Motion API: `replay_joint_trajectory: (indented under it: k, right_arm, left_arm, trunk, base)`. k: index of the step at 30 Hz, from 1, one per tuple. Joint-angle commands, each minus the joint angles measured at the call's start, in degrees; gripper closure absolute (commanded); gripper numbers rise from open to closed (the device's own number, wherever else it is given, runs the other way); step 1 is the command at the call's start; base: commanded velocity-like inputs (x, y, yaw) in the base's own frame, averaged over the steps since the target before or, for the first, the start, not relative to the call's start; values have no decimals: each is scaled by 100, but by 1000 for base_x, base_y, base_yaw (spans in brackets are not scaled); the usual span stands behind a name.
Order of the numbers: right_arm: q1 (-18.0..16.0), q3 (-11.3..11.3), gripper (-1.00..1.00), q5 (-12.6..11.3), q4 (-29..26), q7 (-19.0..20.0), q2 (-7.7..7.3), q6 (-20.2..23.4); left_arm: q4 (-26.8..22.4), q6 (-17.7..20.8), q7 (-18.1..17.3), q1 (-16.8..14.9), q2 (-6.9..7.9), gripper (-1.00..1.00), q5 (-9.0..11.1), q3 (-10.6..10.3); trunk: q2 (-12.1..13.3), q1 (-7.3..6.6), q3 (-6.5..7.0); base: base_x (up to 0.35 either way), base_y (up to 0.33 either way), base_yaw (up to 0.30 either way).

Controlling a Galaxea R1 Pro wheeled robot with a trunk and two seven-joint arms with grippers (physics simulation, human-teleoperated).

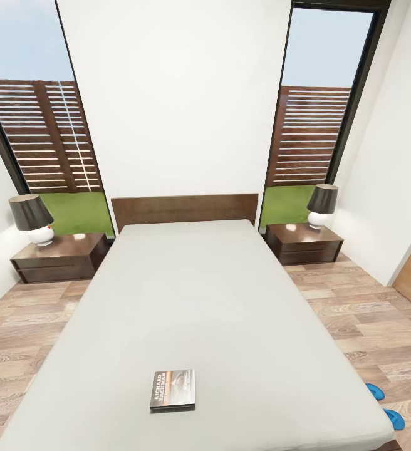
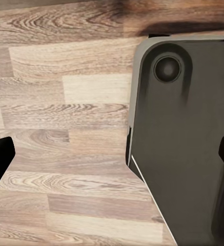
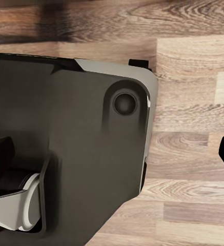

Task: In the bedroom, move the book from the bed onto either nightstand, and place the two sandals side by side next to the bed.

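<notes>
— Saw the book [image 1: 172, 389] flat on the bed [image 1: 199, 300], near its foot, well apart from either nightstand [image 1: 60, 257].

— And the sandals [image 1: 384, 406]?

— Lay on the floor [image 1: 362, 319] beside the bed's right edge.

— Grippers?

— Left gripper [image 2: 112, 159] and right gripper [image 3: 117, 169] hung spread wide over the robot's base [image 2: 188, 143] and bare planks, holding nothing, nowhere near the book.

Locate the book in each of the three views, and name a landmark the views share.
Head view: the book lies flat on the bed, near its foot, slightly left of centre.
Left wrist view: not in this picture; it looks at the wood-plank floor and the robot's dark base.
Right wrist view: not in this picture.
Shared landmark: the wood-plank floor.
</notes>
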Motion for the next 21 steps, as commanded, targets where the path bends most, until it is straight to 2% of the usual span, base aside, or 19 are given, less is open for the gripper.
replay_joint_trajectory:
  k: [1,21]
  right_arm:
    - [-9,-43,-100,58,18,12,-3,-32]
    - [-9,-43,-100,58,18,12,-3,-32]
  left_arm:
    - [1,-14,26,-4,-2,-100,-61,39]
    - [1,-14,26,-4,-2,-100,-61,39]
  trunk:
    - [-12,3,-12]
    - [-12,3,-12]
  base:
    - [0,0,0]
    - [0,0,0]
